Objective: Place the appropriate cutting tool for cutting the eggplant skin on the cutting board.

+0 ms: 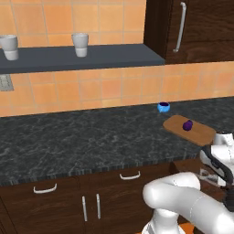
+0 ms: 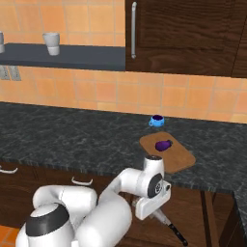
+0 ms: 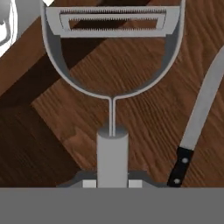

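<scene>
Peeler [image 3: 112,65] seen up close in hand view, handle between gripper [image 3: 112,181] fingers, clasped | knife [image 3: 199,127] beside | eggplant [image 2: 163,144] on cutting board [image 2: 181,159] in base views

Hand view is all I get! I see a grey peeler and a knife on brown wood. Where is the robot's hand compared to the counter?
Observer: The gripper hangs below the counter edge, in front of the dark cabinets.
Operator: Is the eggplant near it?
Observer: No. The eggplant lies up on the cutting board, on the counter.
Operator: Anything else by the board?
Observer: A small blue mug sits just behind it, toward the tiled wall.
Operator: Is the peeler in the hand?
Observer: The peeler handle runs down to the gripper, but I cannot tell if the fingers grip it. The knife lies beside it.
</scene>
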{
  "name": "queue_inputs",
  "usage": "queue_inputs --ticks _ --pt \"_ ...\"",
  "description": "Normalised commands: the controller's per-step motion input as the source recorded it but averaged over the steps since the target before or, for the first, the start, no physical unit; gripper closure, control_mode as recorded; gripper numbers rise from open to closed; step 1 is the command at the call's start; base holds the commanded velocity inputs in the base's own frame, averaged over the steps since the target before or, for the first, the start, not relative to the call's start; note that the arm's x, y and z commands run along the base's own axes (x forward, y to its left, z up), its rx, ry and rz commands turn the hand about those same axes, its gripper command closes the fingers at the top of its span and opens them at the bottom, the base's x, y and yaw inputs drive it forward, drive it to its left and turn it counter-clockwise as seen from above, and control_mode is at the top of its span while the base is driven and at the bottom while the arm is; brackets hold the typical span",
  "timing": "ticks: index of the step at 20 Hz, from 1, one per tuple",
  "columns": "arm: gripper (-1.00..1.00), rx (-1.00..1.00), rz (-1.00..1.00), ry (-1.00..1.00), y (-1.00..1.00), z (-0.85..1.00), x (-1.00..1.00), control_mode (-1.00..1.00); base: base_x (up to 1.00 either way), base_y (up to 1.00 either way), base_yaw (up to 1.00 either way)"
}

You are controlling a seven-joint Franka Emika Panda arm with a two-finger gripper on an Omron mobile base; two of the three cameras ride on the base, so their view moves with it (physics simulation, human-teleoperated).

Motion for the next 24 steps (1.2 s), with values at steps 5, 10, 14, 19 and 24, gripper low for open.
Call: queue_inputs --ticks 5,10,14,19,24 --pt "1.0 -0.01 0.07 -0.09 -0.08 1.0 -0.3 -1.0 0.0 0.0 0.0" --pt "1.0 0.0 0.07 -0.16 -0.28 0.92 -0.07 -1.0 0.0 0.0 0.0" --pt "1.0 0.0 0.1 -0.17 -0.25 0.79 0.08 -1.0 0.0 0.0 0.0" --pt "1.0 0.01 0.13 0.01 -0.45 0.56 0.86 -1.0 0.0 0.0 0.0" --pt "1.0 0.03 0.07 0.02 -0.4 0.13 0.99 -1.0 0.0 0.0 0.0"
